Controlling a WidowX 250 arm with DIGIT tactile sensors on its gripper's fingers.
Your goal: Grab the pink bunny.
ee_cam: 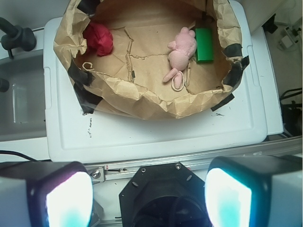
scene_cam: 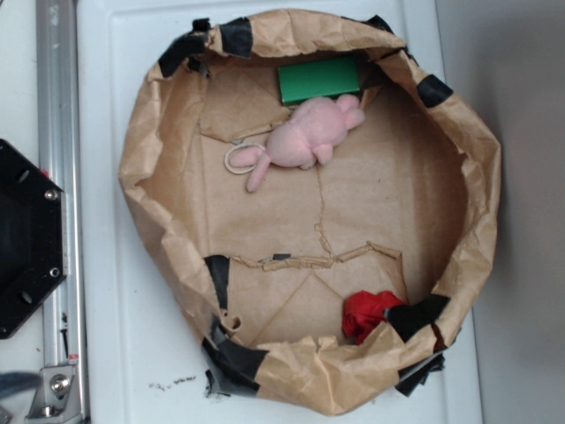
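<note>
Soft, even overhead light, faint shadows inside the paper bowl (scene_cam: 477,177), glowing blurred gripper (ee_cam: 149,194) fingers (ee_cam: 68,196).

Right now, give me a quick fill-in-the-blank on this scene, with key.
1. The pink bunny lies right beside the ____ block.
2. The red cloth lump sits against the wall of the brown ____ basin.
3. The gripper is wide ____, far back from the basin.
4. The bunny's cream cord forms a ____.

Missing words: green; paper; open; loop

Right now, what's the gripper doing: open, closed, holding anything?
Gripper: open and empty, fingers wide apart, well short of the pink bunny in the paper bowl.
</note>
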